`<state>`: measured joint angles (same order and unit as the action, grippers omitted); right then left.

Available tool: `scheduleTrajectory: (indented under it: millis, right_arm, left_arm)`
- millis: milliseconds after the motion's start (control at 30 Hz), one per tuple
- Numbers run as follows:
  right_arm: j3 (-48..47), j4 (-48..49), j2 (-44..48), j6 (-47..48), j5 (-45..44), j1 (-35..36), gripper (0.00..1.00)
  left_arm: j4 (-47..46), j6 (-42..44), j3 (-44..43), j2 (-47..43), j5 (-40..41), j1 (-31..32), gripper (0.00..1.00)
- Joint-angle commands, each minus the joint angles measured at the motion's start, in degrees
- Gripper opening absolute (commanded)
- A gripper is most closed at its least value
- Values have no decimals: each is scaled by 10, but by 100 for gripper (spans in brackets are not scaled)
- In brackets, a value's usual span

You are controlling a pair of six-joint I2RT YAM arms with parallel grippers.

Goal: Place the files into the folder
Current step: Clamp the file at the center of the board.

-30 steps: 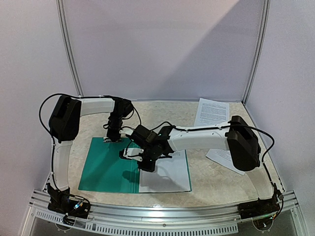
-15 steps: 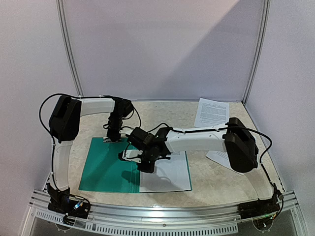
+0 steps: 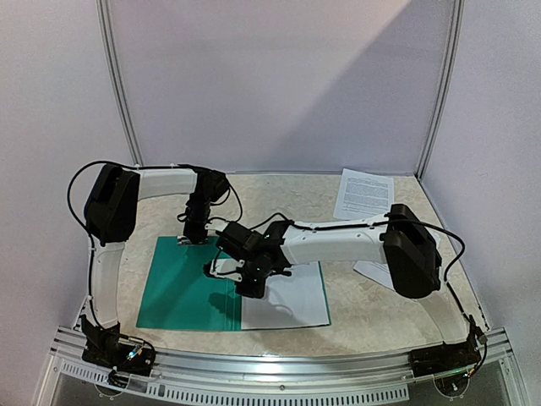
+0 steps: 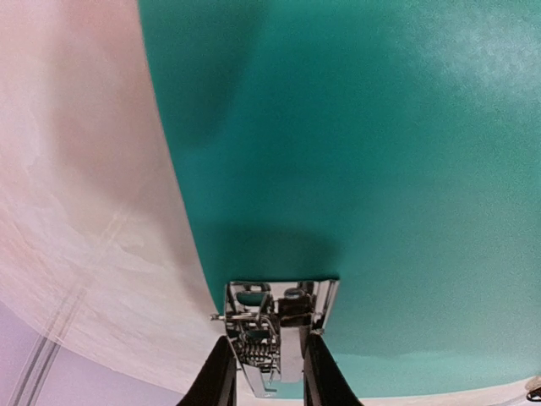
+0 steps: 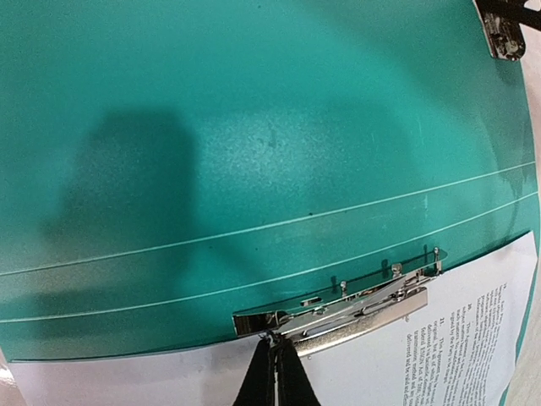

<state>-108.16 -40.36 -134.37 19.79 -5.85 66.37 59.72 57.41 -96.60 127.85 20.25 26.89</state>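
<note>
Two-point contact on the open folder (image 3: pixel 182 288), flat on the table (image 3: pixel 372 317). Clamped between the fingers of the left gripper (image 4: pixel 269 376): a small metal clip (image 4: pixel 275 326) on the folder's edge. Pressed together with no gap at the right gripper (image 5: pixel 275 348): both fingertips, touching the long spring clip (image 5: pixel 338 309) directly ahead, by the spine. Beneath and beside that gripper: one printed sheet (image 5: pixel 473 338) inside the folder. Well off to its right: more loose files (image 3: pixel 365 193) on the table.

The open folder (image 3: pixel 182 292) lies flat, a sheet (image 3: pixel 296 300) on its right half, the right claw (image 3: pixel 221 269) over its middle.
</note>
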Motion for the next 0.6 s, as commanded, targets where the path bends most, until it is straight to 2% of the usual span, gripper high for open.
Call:
scheduleTrajectory:
  millis: [0, 467, 567]
  right_arm:
    - [29, -141, -82, -8, -55, -15, 0]
    - [-15, -148, -112, -8, -25, -11, 0]
    - [-33, -161, -124, -1, 5, -8, 0]
  left_arm:
    - [8, 35, 22, 45, 11, -1, 6]
    - [9, 34, 22, 46, 11, -1, 6]
    - [9, 33, 21, 47, 11, -1, 6]
